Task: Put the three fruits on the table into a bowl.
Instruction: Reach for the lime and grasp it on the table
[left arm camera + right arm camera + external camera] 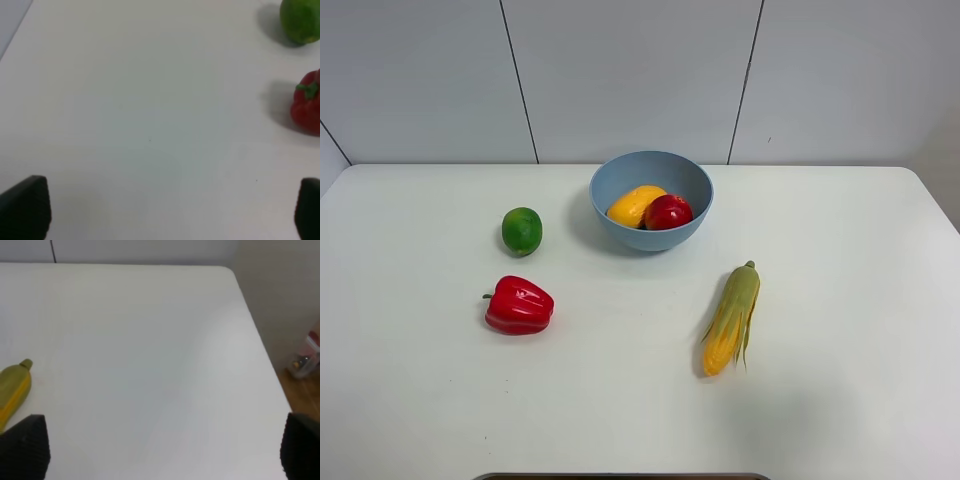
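Note:
On the white table (840, 400) stands the light blue bowl (620, 180), holding the yellow-orange mango (633, 205) and the red apple-like fruit (669, 212) side by side. The green lime (522, 231) lies on the table left of the bowl; the left wrist view shows the lime (300, 21) too. Neither arm appears in the exterior high view. My left gripper (170, 210) is open over bare table, its black fingertips (25, 207) wide apart, well away from the lime. My right gripper (165, 450) is open too, with nothing between its fingertips (22, 447).
A red bell pepper (519, 305) lies in front of the lime, the pepper (307, 102) also at the left wrist view's edge. A corn cob (731, 319) in green husk lies right of centre, the cob (12, 390) near my right gripper. The table's right edge (260, 335) drops to floor.

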You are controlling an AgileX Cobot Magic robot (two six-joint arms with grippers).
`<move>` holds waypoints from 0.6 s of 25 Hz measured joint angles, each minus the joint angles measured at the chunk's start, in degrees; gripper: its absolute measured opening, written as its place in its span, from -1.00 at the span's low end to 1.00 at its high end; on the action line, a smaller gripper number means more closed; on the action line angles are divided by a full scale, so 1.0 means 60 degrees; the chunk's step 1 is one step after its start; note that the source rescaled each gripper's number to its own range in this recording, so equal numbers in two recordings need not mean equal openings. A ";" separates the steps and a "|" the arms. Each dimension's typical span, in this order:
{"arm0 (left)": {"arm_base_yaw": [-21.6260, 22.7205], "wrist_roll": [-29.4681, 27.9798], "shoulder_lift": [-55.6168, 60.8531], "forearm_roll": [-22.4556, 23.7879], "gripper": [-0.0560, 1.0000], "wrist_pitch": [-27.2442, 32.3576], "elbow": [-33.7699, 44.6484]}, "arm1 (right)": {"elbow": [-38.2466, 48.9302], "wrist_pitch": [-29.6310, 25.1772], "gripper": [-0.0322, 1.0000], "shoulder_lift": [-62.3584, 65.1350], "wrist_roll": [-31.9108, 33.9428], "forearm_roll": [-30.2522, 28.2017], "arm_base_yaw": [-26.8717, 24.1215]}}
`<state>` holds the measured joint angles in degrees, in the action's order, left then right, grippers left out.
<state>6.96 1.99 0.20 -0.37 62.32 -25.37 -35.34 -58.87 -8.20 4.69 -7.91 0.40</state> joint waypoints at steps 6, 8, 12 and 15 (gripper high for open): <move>0.0000 0.0000 0.0000 0.0000 1.00 0.0000 0.0000 | 0.0226 -0.0041 1.00 0.1373 0.0000 0.0337 -0.0044; 0.0000 0.0000 0.0000 0.0000 1.00 0.0000 0.0000 | 0.0257 -0.0327 1.00 0.1397 0.0009 0.0380 -0.0044; 0.0000 0.0000 0.0000 0.0000 1.00 0.0000 0.0000 | 0.0429 -0.0667 1.00 0.1397 0.0009 0.0640 -0.0044; 0.0000 0.0000 0.0000 0.0000 1.00 0.0000 0.0000 | 0.0429 -0.0667 1.00 0.1397 0.0009 0.0671 -0.0044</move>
<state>6.96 1.99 0.20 -0.37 62.32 -25.37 -32.76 -62.87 0.18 4.74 -3.88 0.13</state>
